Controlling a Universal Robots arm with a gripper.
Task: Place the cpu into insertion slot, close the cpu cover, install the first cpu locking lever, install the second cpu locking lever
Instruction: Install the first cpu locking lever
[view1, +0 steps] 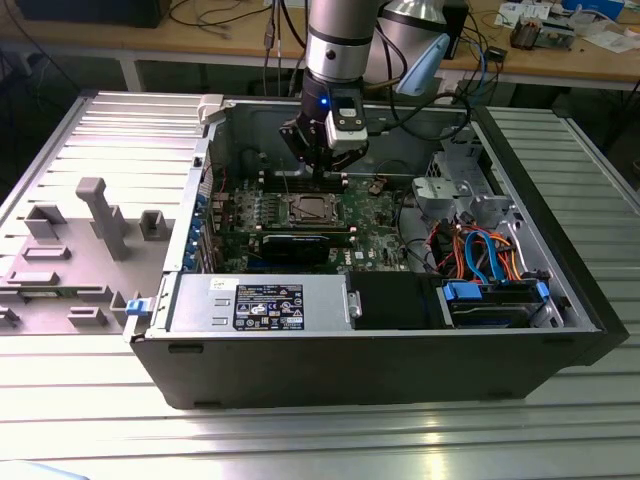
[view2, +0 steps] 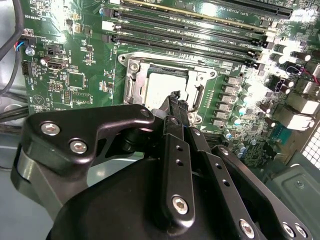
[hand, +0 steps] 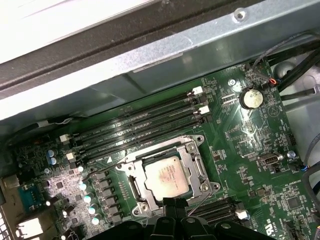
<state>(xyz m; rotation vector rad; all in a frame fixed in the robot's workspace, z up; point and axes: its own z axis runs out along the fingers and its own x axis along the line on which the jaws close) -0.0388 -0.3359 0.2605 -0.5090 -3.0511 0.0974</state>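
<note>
The gripper (view2: 175, 99) has its fingers together, right at the slot's (hand: 200, 165) edge. The cpu (hand: 167, 177) lies inside. The gripper hides the slot's near side.

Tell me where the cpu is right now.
In the first wrist view the cpu sits in the insertion slot on the green board, beside the long black memory slots, with the claw at the slot's edge.
</note>
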